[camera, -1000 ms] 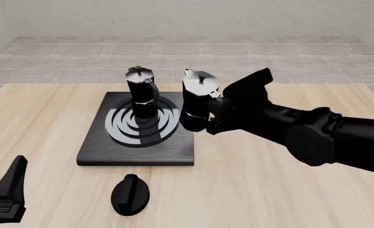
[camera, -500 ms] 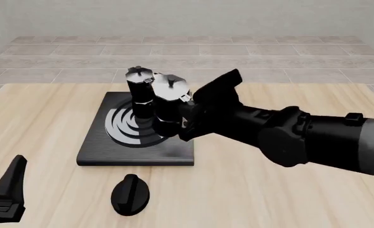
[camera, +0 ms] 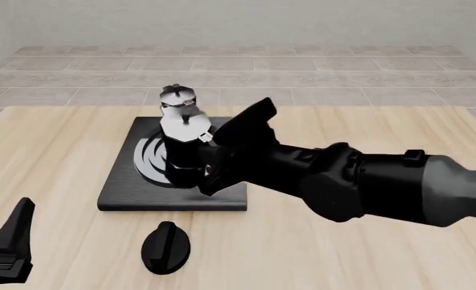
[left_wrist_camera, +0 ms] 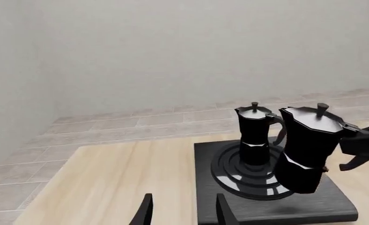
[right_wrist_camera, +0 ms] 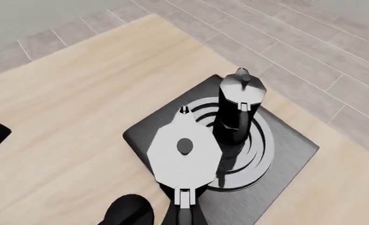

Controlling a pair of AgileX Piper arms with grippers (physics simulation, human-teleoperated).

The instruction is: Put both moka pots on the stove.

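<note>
Nearest the camera, the left gripper [camera: 8,244] waits low over the tabletop [camera: 367,254], its jaws apart and holding nothing; the left wrist view shows both finger tips with clear space between them. Just beyond and to its right lies the small black oval knob [camera: 165,246], flat on the wood.

Farther out, the right gripper [camera: 214,163] reaches in from the right, its forearm stretched long and low across the tabletop, wrist angled toward the stove [camera: 141,196]. Its jaws are closed on the handle side of the carried moka pot [camera: 183,142], which hangs upright over the near-right part of the slab. In the left wrist view its base seems just above or barely at the surface; I cannot tell whether it touches.

Just beyond the right jaws stands the other moka pot [camera: 177,96], upright on the burner rings [left_wrist_camera: 247,171], very close to the carried one.

The main risk is that closeness. If the jaws drift forward while lowering, the carried pot could knock the standing pot over or push it off the rings. Letting go before the base is flat on the slab could also let the pot tip, since it is narrow-waisted and top-heavy in look. Pulling back along the handle line seems safest.
</note>
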